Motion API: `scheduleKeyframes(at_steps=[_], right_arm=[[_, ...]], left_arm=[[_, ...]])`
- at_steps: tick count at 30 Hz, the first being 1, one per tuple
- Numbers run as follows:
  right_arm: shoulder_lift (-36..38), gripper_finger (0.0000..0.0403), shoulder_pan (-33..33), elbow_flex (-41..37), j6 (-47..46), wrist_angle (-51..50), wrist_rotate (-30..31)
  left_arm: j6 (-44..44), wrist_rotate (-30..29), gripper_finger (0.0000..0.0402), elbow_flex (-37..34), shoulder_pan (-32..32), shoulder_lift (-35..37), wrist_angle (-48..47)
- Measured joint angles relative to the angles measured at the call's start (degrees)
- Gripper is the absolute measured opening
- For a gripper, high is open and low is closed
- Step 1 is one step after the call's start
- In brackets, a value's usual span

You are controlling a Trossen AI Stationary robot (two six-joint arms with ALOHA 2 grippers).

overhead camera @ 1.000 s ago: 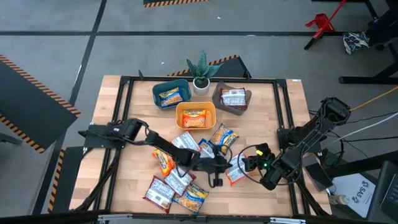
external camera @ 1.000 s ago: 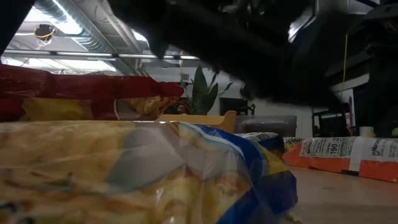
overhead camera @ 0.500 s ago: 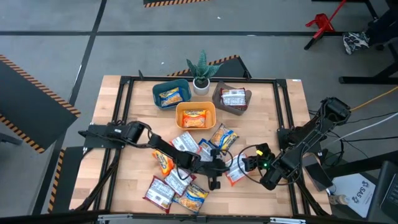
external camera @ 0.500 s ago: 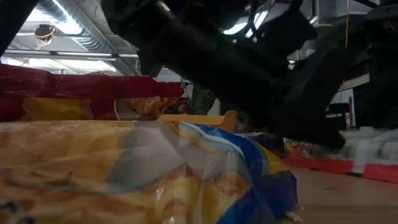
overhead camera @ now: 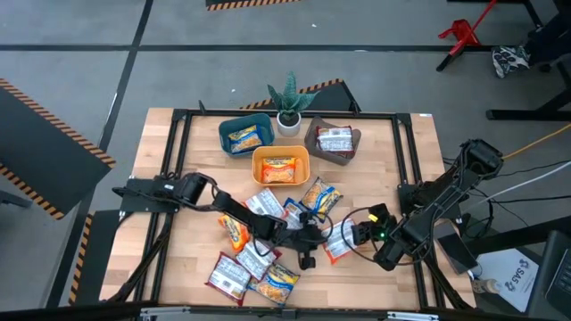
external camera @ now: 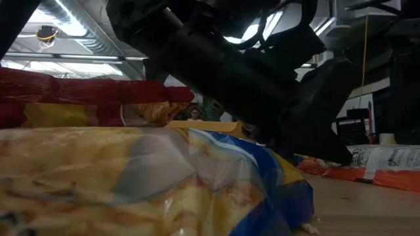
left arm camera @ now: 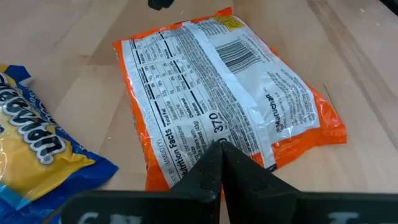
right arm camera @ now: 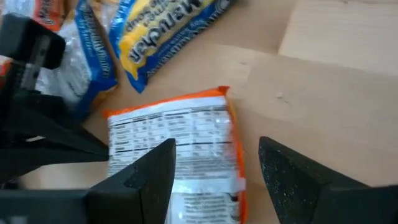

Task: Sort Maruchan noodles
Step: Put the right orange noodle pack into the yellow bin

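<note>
high view: orange packet [overhead camera: 335, 249] lies face down on the table between both grippers; left gripper [overhead camera: 308, 239] is at its one side, right gripper [overhead camera: 354, 234] at the other, both close.
low view: dark arm fills the middle; orange packet [external camera: 367, 172] flat on the wood behind it.
left wrist view: left gripper [left arm camera: 221, 163] fingers pressed together, tips at the packet's [left arm camera: 217, 102] near edge, its long axis running away from them.
right wrist view: right gripper [right arm camera: 214, 165] fingers spread, packet [right arm camera: 177, 155] between and just ahead of them, long axis roughly along the reach; the right seems better placed.
</note>
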State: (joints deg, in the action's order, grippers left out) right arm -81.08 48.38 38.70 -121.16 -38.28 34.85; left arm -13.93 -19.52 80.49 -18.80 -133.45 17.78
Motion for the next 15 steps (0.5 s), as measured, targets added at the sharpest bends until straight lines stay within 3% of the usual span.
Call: scheduleKeyframes(at_steps=[4,8,15], right_arm=[[0.00,0.0215,0.00,0.00,-0.07,1.16,0.32],[0.00,0.0215,0.02,0.00,-0.07,1.02,0.58],[0.00,0.0215,0.02,0.00,0.14,0.69,0.50]], left_arm=[[1.82,1.21,0.0000,-0.26,-0.57,0.91,0.98],[7.76,-1.75,0.0000,-0.62,-2.34,2.47,4.57],[9.28,-3.03,0.0000,-0.46,-1.31,2.30,8.35]])
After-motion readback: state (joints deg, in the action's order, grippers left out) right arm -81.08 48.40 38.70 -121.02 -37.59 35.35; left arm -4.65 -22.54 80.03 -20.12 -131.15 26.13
